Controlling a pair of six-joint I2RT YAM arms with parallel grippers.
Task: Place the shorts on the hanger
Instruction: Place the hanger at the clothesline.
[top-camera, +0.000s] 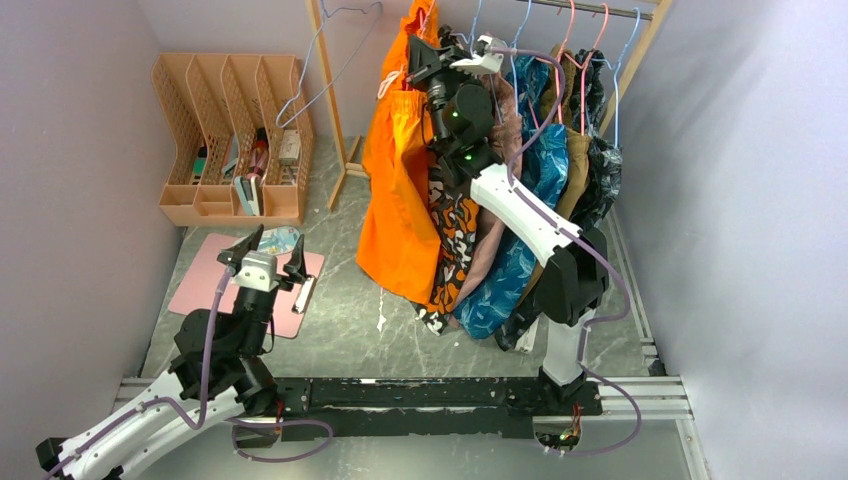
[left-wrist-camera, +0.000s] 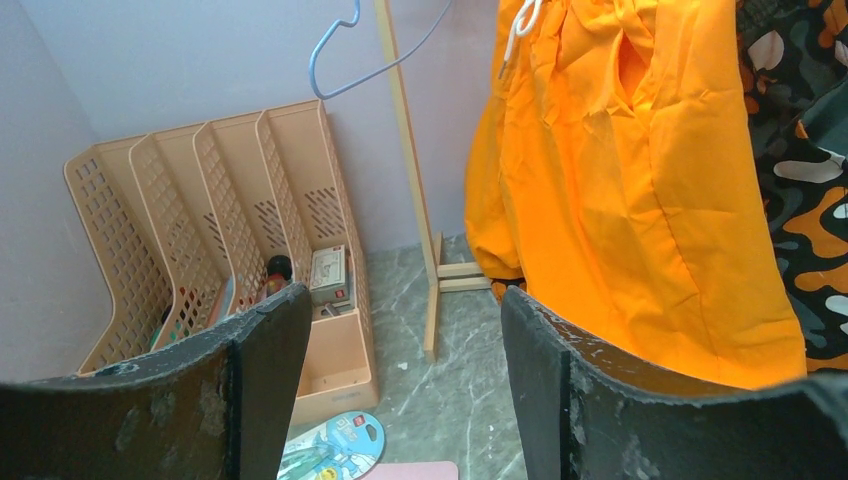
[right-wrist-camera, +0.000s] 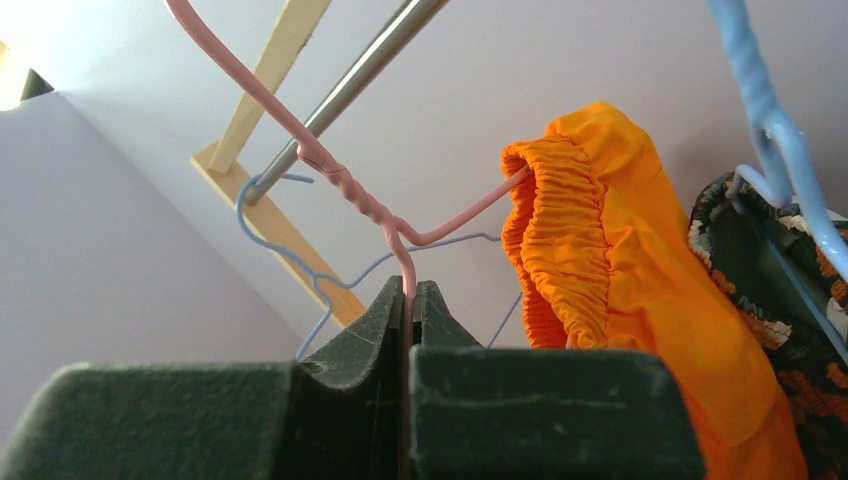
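Right fingers (right-wrist-camera: 370, 330) clenched on the hanger (right-wrist-camera: 345, 188) neck, up at the rail (right-wrist-camera: 370, 60).
We pinch the pink wire just below its twist, likely to hold the hanger level while the shorts (right-wrist-camera: 600, 250) hang off its arm by the waistband. We can't tell if the hook is seated on the rail. Left fingers (left-wrist-camera: 260, 370) are spread wide, empty, high over the desk (top-camera: 340, 320).
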